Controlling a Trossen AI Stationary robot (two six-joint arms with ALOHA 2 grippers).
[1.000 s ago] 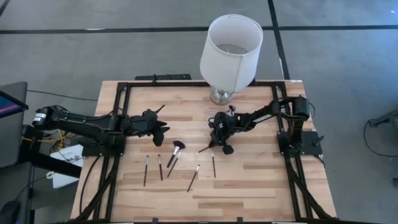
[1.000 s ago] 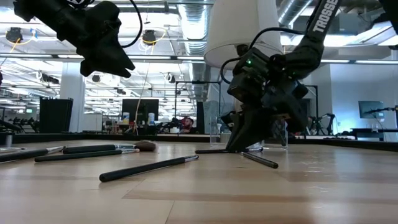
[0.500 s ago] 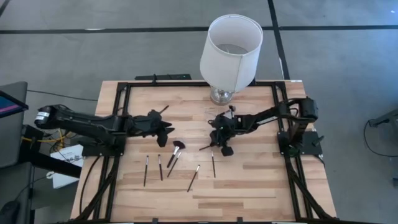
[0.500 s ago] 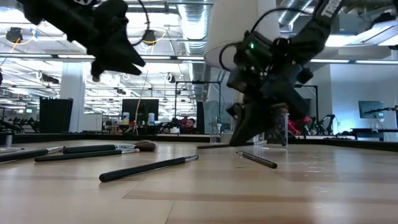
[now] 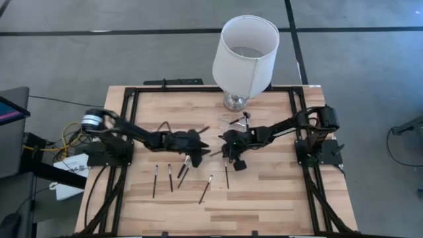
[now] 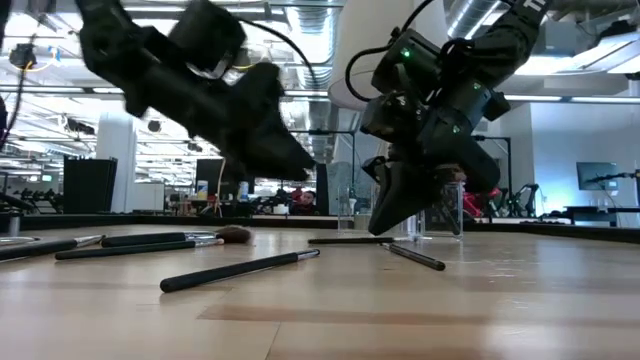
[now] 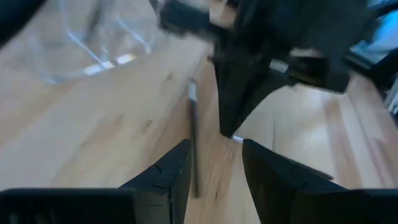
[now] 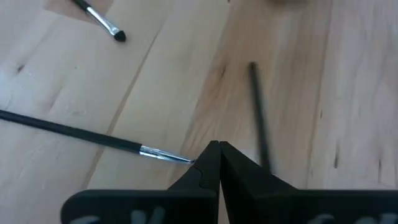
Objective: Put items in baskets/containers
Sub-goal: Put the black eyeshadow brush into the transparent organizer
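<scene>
— Brushes (image 5: 170,177): where?
— Scattered lower centre of the table (image 5: 277,192).
— Right gripper (image 8: 215,151)?
— Mid-frame, fingers pressed together on one brush (image 8: 74,132).
— Left gripper (image 7: 214,158)?
— Just left of it, fingers spread, holding nothing.

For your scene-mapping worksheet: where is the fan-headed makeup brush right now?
In the high view the fan-headed makeup brush lies near the table's middle, just in front of the left gripper, with two slim brushes to its left.
</scene>
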